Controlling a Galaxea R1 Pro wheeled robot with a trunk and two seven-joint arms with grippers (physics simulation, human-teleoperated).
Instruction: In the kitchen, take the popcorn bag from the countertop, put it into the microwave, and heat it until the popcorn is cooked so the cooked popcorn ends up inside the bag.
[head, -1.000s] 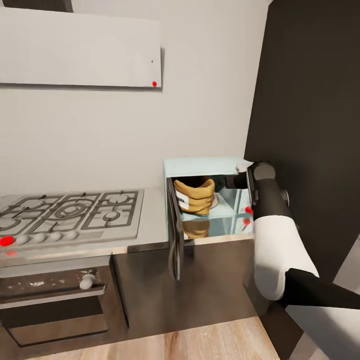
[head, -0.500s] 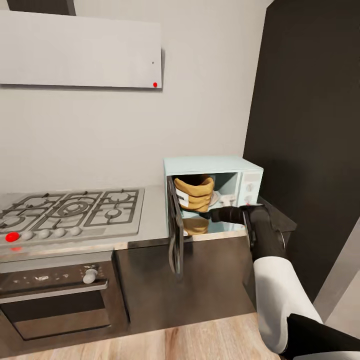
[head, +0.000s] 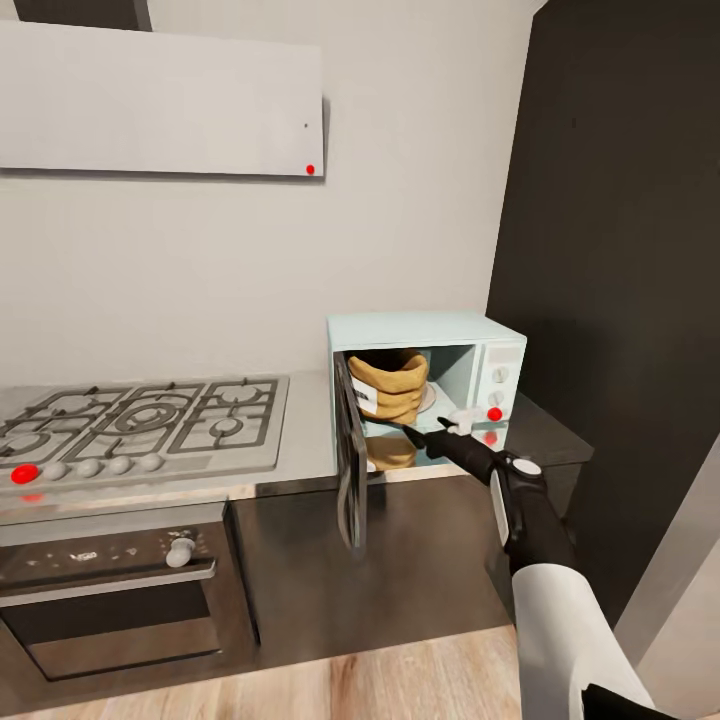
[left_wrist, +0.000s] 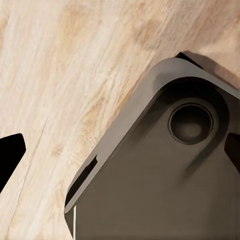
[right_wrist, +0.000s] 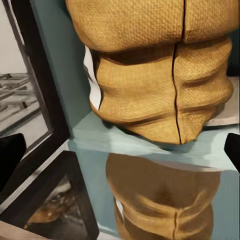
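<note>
The squat tan-brown woven popcorn bag (head: 388, 385) is seen inside the open pale mint-blue box microwave (head: 430, 330) at frame centre, while the right claw (head: 432, 434), released, is held before it.

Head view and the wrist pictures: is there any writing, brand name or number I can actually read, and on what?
No text is readable.
Popcorn bag: white label with dark marks, too blurred to read.
Microwave: white panel with two knobs and a red dot, no legible markings.
Oven: small pale symbols on the control strip, too small to read.
Red dots on the hob and wall cabinet: plain markers, not text.
</note>
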